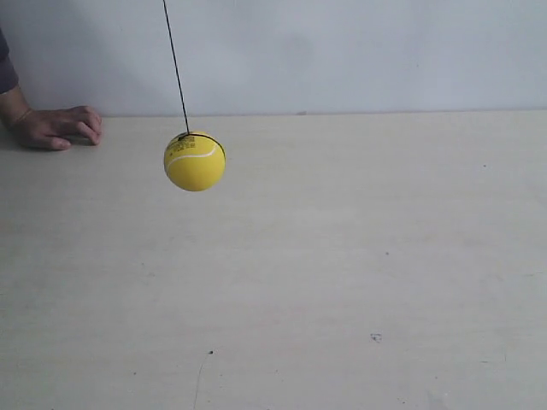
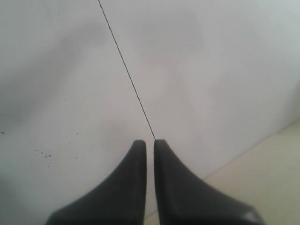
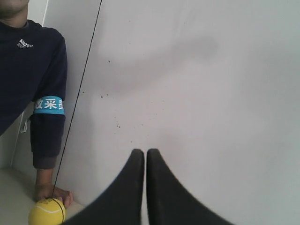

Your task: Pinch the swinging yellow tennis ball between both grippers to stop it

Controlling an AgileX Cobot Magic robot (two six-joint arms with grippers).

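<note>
1. While the yellow tennis ball [image 1: 194,161] hangs on its string [image 1: 175,64] left of centre in the upper half of the exterior view, above the table [image 1: 359,282], neither gripper appears in that view.
2. Left gripper [image 2: 150,143]: jaws drawn together, a thin slit between them, clamped on nothing. Its camera shows the string but no ball.
3. Right gripper [image 3: 145,152]: jaws likewise together and empty. Its camera shows the ball well apart from the tips.
4. Risk: both arms appear far from the ball. An ill-timed approach could miss, or strike one side only and drive the swing harder.
5. Risk: pointed tips on a smooth round surface may slip off unless opposed through the centre; a tip could also snag the string.
6. Obstruction: a person's hand [image 1: 58,126] rests on the table at the upper left of the exterior view, near the ball's likely path.
</note>
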